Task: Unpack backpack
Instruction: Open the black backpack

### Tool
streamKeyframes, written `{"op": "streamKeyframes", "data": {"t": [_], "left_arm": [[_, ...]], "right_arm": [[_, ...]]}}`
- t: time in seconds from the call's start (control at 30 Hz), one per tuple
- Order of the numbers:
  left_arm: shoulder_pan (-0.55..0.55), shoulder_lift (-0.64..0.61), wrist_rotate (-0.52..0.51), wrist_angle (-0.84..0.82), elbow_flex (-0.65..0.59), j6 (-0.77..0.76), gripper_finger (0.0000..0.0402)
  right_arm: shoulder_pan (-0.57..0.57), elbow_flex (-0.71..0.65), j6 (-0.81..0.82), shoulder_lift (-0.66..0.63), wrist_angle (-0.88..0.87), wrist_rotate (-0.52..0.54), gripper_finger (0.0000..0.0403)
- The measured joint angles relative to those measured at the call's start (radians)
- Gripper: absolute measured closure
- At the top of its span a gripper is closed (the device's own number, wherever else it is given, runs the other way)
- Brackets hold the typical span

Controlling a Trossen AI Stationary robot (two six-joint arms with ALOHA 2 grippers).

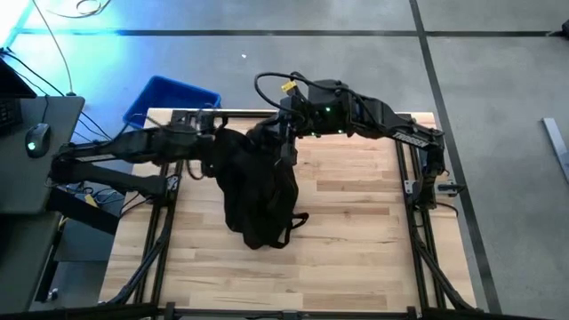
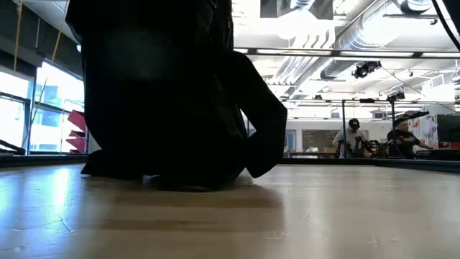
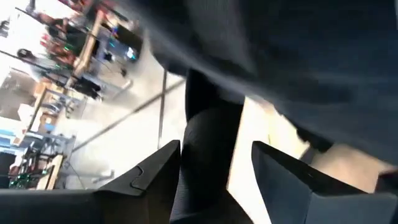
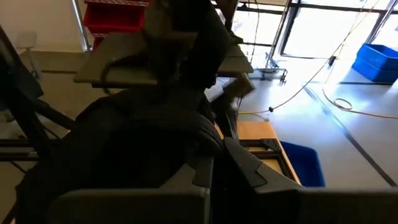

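The black backpack (image 1: pixel 258 191) stands near the middle of the wooden table (image 1: pixel 356 231), with its bottom (image 2: pixel 180 180) on the wood. My right gripper (image 1: pixel 283 133) reaches in from the right and is shut at the backpack's far, upper end. My left gripper (image 1: pixel 216 142) comes in from the left beside the backpack's upper left side. It is open, and a black strap (image 3: pixel 208 155) runs between its two fingers (image 3: pixel 280 177). My right gripper pinches a fold of black fabric at the backpack's top (image 4: pixel 217 146) between its two shut fingers, slanting a little downward from the table's right. The backpack hangs below the hold with its bottom on the table. My left gripper's open fingers stand either side of the strap; I cannot tell whether they touch it.
A blue bin (image 1: pixel 169 98) sits on the floor past the table's far left corner. A grey desk with a mouse (image 1: pixel 36 138) stands to the left. Bare wood lies on the near and right parts of the table. People sit far off in the room (image 2: pixel 352 137).
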Motion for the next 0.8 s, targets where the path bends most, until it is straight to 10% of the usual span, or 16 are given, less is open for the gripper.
{"op": "streamKeyframes", "data": {"t": [0.2, 0.4, 0.8], "left_arm": [[0.042, 0.081, -0.082, 0.038, 0.0, 0.039, 0.0243], [0.037, 0.052, -0.064, 0.103, 0.0, -0.06, 0.0386], [-0.01, -0.142, -0.078, 0.29, 0.152, -0.278, 0.0401]], "right_arm": [[0.014, 0.0, 0.018, -0.001, -0.037, 0.0, 0.0403], [0.003, 0.0, 0.086, -0.031, -0.186, -0.078, 0.0403], [-0.053, -0.127, 0.003, -0.044, -0.183, -0.084, 0.0403]]}}
